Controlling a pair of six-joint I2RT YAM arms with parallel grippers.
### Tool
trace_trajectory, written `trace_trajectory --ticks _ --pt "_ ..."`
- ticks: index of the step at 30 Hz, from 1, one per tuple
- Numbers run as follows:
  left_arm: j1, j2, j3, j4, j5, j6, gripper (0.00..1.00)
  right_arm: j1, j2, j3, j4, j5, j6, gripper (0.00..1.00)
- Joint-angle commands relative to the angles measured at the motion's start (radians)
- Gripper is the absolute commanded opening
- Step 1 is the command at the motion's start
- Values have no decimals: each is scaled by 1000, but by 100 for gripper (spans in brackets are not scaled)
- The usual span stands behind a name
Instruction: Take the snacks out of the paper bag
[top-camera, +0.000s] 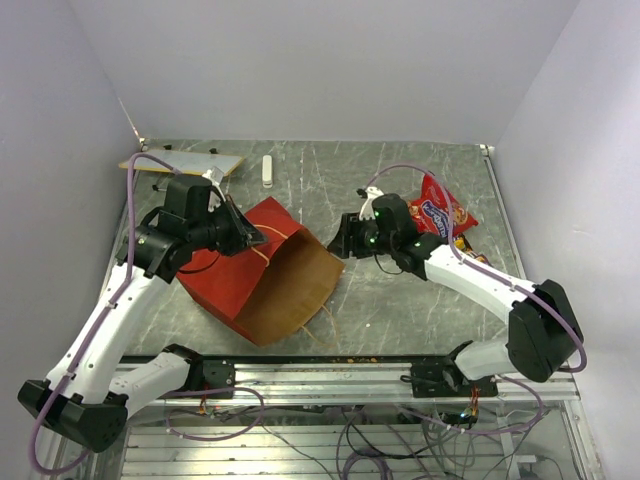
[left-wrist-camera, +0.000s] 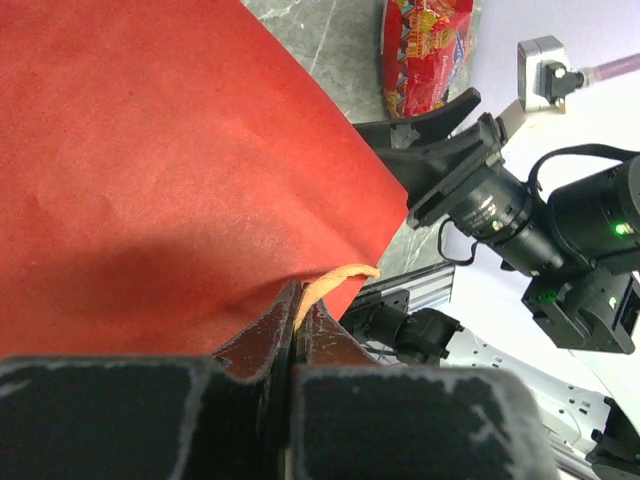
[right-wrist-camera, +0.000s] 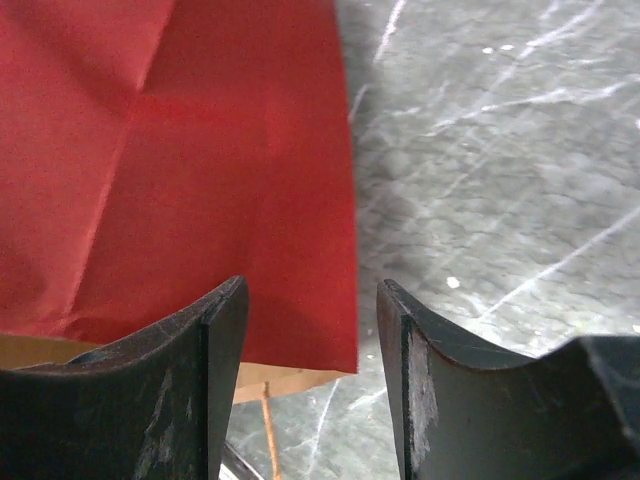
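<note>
The paper bag (top-camera: 262, 275) lies on its side, red outside, with its brown mouth facing the near right. My left gripper (top-camera: 250, 238) is shut at the bag's upper rim. In the left wrist view its fingers (left-wrist-camera: 293, 312) pinch the tan string handle (left-wrist-camera: 340, 276) against the red paper (left-wrist-camera: 150, 150). My right gripper (top-camera: 339, 240) stands open just right of the bag's mouth. In the right wrist view the red bag edge (right-wrist-camera: 200, 150) lies between and beyond its fingers (right-wrist-camera: 312, 320), which hold nothing. A red snack packet (top-camera: 441, 212) lies on the table behind the right arm. Anything inside the bag is hidden.
A tan board (top-camera: 185, 162) and a small white object (top-camera: 267, 170) lie at the back left. Something small and yellow (top-camera: 463, 242) shows beside the right forearm. Crumbs (top-camera: 360, 355) dot the near table edge by the metal rail (top-camera: 330, 375). Walls close in on three sides.
</note>
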Motion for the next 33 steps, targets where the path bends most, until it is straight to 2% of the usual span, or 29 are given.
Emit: trace_trajectory --ticks 1,9,14,20,25,29,33 --pt "7 13 38 -1 -26 -8 7 64 -42 50 -36 38 -63 54" --pt "7 4 23 35 -1 -10 7 178 -159 58 -120 140 -239 55" --pt "7 -8 23 36 3 6 7 279 -143 57 -100 189 -184 55" --pt "7 -4 15 57 44 25 7 428 -131 45 -30 334 -123 55" --pt "7 1 21 77 71 78 7 551 -90 -22 107 483 -98 56" --pt "7 25 29 87 101 103 7 618 -36 -137 367 552 -95 57" --pt "7 55 72 52 126 124 7 631 79 -170 561 596 -103 60"
